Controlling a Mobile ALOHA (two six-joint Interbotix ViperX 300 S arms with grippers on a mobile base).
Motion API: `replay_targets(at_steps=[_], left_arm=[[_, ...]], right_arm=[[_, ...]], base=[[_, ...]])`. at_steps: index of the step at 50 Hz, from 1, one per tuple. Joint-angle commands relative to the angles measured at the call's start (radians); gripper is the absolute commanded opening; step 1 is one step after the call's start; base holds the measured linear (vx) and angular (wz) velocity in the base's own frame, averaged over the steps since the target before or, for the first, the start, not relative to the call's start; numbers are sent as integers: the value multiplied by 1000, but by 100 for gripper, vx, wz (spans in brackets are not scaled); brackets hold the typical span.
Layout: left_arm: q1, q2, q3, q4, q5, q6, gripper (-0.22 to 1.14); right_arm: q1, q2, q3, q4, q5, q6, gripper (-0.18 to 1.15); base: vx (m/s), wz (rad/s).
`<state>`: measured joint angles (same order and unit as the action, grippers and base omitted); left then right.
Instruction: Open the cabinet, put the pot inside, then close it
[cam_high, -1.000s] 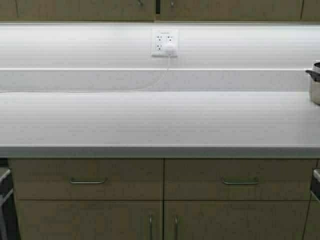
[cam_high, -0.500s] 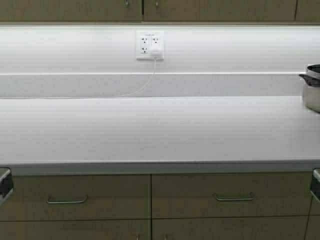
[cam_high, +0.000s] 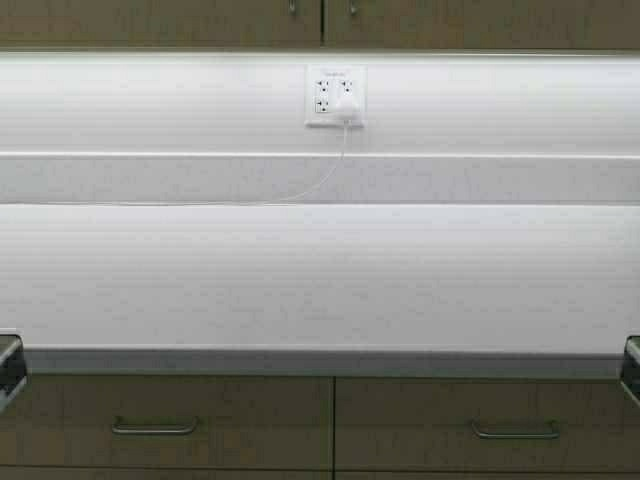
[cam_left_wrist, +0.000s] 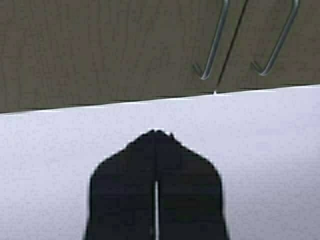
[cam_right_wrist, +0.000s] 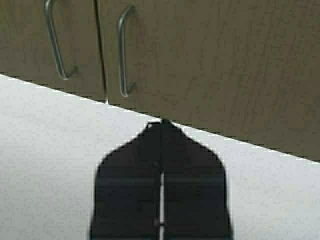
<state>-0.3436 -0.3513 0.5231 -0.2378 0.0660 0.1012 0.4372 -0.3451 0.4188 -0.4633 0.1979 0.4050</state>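
So basically the task is all but done, as far as I can tell. The tan-olive wood-grain wall cabinet with the slim vertical metal handles (cam_high: 320, 20) sits right above the white wall outlet with a plug in it (cam_high: 335, 96), and both its doors are shut. Only their bottom edge shows in the high view. The pot isn't visible in any view, so I can't say where it is. Opening and closing are both already done.

Both arms are raised high over the long white tabletop (cam_high: 320, 275), up near the wall cabinet. The left hand (cam_left_wrist: 156, 134) has its dark fingers pressed together, holding nothing. Same for the right hand (cam_right_wrist: 161, 122). Both wrist views look up at the cabinet's handles.

It's a kitchen: a thin white cord (cam_high: 310, 188) runs from the outlet along the brightly lit backsplash, and matching wood drawers with horizontal pulls (cam_high: 155, 428) sit under the tabletop.
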Motion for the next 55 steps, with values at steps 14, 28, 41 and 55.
replay_targets(at_steps=[14, 28, 41, 55], left_arm=[[-2, 14, -17, -2, -8, -3, 4], [-2, 29, -12, -2, -8, -6, 4], [-2, 29, -8, 0, -8, -6, 4], [-2, 29, -6, -2, -8, -5, 4]], right_arm=[[-5, -135, 114, -2, 6, -9, 6], [-5, -137, 118, -2, 8, -9, 6], [-5, -137, 130, -2, 8, -11, 6], [-5, -137, 135, -2, 8, -9, 6]], base=[[6, 5], [1, 0], [-1, -1], [0, 0]])
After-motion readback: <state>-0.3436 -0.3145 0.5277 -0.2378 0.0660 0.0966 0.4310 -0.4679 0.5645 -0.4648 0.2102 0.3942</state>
